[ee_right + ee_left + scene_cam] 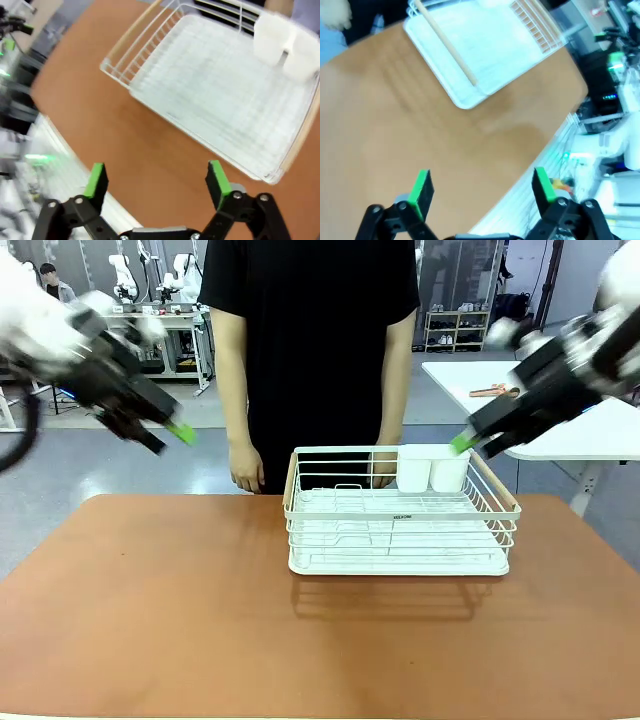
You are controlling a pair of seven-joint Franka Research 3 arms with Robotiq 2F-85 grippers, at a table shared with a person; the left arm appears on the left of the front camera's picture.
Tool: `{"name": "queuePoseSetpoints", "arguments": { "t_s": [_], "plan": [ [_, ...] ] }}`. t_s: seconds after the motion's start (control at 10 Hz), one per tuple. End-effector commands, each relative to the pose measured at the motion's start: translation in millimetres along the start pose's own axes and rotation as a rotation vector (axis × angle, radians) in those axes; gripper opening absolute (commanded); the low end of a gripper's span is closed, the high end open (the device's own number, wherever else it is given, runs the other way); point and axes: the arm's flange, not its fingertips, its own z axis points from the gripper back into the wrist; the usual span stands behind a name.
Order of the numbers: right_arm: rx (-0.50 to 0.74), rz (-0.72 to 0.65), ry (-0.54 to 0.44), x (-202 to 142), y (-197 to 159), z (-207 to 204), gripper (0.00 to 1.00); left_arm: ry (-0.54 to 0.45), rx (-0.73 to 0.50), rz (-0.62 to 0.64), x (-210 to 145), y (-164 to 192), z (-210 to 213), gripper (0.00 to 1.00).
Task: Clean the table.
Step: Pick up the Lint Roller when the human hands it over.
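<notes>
Both arms up, off the surface. My left hand hangs in the air out at 10 o'clock, fingers spread wide, nothing between the green pads. My right hand hangs at 2 o'clock, likewise wide apart and holding nothing. The reddish-brown surface runs below both, bare across the near half and the whole left side. One obstacle on it: a white wire rack at about 1 o'clock from the centre, toward the far edge, with a wooden rail along each short end. Two white cups sit in its far right corner, just below my right fingertips in the front view. A person stands at 12 o'clock against the far edge, one hand hanging beside the rack's left end. White-topped table beyond, at 2 o'clock.
</notes>
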Motion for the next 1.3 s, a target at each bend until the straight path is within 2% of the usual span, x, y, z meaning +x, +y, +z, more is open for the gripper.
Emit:
{"name": "queuePoseSetpoints", "arguments": {
  "t_s": [0.0, 0.2, 0.3, 0.4, 0.5, 0.7, 0.9, 1.0, 1.1, 1.2],
  "plan": [
    [0.131, -0.209, 0.029, -2.4, -55.6, 67.9, 1.0, -0.041, -0.217, 0.302, -12.1, 56.8, 84.5, 1.0],
    [0.262, -0.339, -0.046, -30.4, -97.3, 129.1, 1.0, -0.241, -0.307, 0.486, -53.2, 103.1, 150.6, 1.0],
    [0.325, -0.43, -0.104, -48.6, -120.9, 146.2, 1.0, -0.313, -0.383, 0.558, -80.2, 128.2, 169.2, 1.0],
    [0.359, -0.462, -0.17, -71.4, -142.3, 157.1, 1.0, -0.348, -0.427, 0.616, -112.3, 156.1, 181.8, 1.0],
    [0.379, -0.505, -0.237, -96.0, -163.4, 172.1, 1.0, -0.435, -0.425, 0.687, -143.0, 178.2, 196.1, 1.0],
    [0.432, -0.645, -0.318, -147.3, -203.7, 186.6, 1.0, -0.46, -0.437, 0.743, -188.2, 197.1, 200.9, 1.0],
    [0.485, -0.73, -0.312, -168.8, -232.7, 166.7, 1.0, -0.48, -0.468, 0.769, -196.2, 206.8, 192.0, 1.0],
    [0.486, -0.732, -0.313, -168.1, -234.5, 160.4, 1.0, -0.487, -0.465, 0.765, -191.5, 206.0, 191.3, 1.0],
    [0.452, -0.738, -0.32, -183.1, -221.5, 177.5, 1.0, -0.474, -0.439, 0.804, -208.6, 211.6, 197.3, 1.0],
    [0.452, -0.738, -0.32, -183.1, -221.5, 177.5, 1.0, -0.474, -0.439, 0.804, -208.6, 211.6, 197.3, 1.0]
  ]
}}
